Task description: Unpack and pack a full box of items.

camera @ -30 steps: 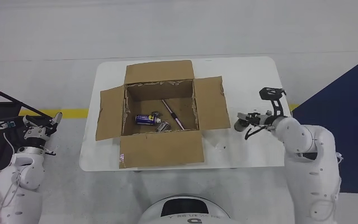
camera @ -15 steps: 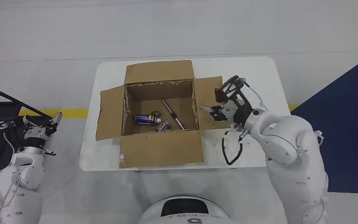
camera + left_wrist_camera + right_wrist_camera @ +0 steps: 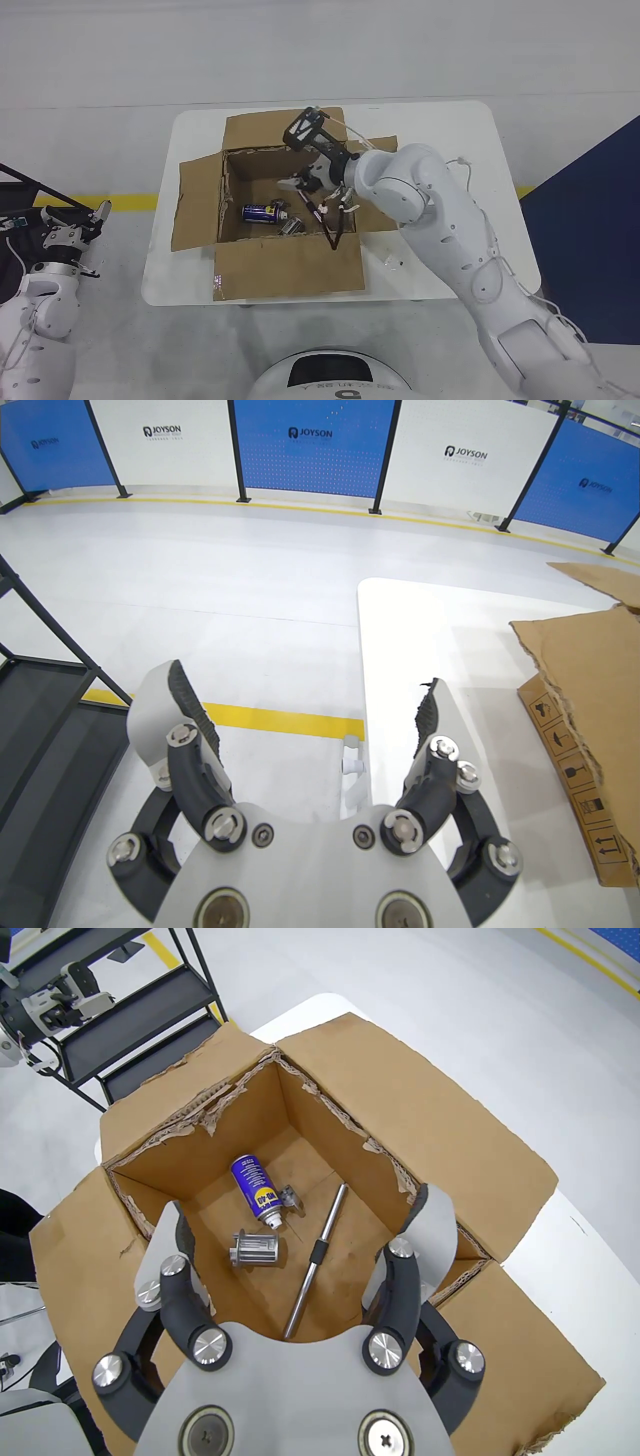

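Note:
An open cardboard box point(image 3: 288, 266) point(image 3: 435, 1093) stands in the middle of the white table point(image 3: 450, 150). On its floor lie a blue spray can point(image 3: 262, 212) point(image 3: 257, 1193), a toothed metal hub point(image 3: 291, 227) point(image 3: 256, 1250), a small metal bracket point(image 3: 291, 1199) and a long metal rod point(image 3: 320, 1248). My right gripper point(image 3: 303, 180) point(image 3: 300, 1213) hangs open above the box's inside, over the rod, holding nothing. My left gripper point(image 3: 85, 222) point(image 3: 305, 680) stands open and empty off the table's left edge, over the floor.
A small pale object point(image 3: 397, 264) lies on the table to the right of the box's front flap. A black metal rack point(image 3: 30, 190) point(image 3: 45, 710) stands on the floor beside the left arm. The table's right end is bare.
My right arm has swung from the table's right side leftward to above the open box. The left arm has not moved.

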Robot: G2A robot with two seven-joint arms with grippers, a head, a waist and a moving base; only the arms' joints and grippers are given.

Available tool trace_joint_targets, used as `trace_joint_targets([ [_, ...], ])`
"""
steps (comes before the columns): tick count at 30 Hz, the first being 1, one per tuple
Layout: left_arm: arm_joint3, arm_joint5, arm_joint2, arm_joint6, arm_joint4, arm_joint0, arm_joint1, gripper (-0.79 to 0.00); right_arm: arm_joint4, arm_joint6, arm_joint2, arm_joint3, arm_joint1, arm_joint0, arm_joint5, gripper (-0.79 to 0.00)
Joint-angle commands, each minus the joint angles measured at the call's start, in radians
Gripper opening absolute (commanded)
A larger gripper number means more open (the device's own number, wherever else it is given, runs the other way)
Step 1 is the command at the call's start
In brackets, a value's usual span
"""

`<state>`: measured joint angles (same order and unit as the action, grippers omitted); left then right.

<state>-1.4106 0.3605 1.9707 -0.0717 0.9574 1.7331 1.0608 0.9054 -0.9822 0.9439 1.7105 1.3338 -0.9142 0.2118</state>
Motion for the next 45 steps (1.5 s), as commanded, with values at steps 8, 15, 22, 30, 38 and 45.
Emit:
trace_joint_targets([
  [8, 0.0, 0.0, 0.0, 0.0, 0.0, 0.0, 0.0, 0.0, 0.0, 0.0, 0.0, 0.0, 0.0, 0.0, 0.0, 0.0],
  [15, 0.0, 0.0, 0.0, 0.0, 0.0, 0.0, 0.0, 0.0, 0.057, 0.009, -0.022, -0.019, 0.003, 0.001, -0.042, 0.0],
  [22, 0.0, 0.0, 0.0, 0.0, 0.0, 0.0, 0.0, 0.0, -0.003, -0.1, -0.123, -0.11, 0.033, 0.04, -0.152, -0.406],
  [30, 0.0, 0.0, 0.0, 0.0, 0.0, 0.0, 0.0, 0.0, -0.061, -0.104, -0.252, -0.356, 0.099, 0.143, -0.303, -0.465],
  [38, 0.0, 0.0, 0.0, 0.0, 0.0, 0.0, 0.0, 0.0, -0.156, -0.163, -0.318, -0.603, 0.162, 0.235, -0.377, -0.474],
  [45, 0.0, 0.0, 0.0, 0.0, 0.0, 0.0, 0.0, 0.0, -0.143, -0.156, -0.376, -0.71, 0.205, 0.275, -0.396, -0.499],
])
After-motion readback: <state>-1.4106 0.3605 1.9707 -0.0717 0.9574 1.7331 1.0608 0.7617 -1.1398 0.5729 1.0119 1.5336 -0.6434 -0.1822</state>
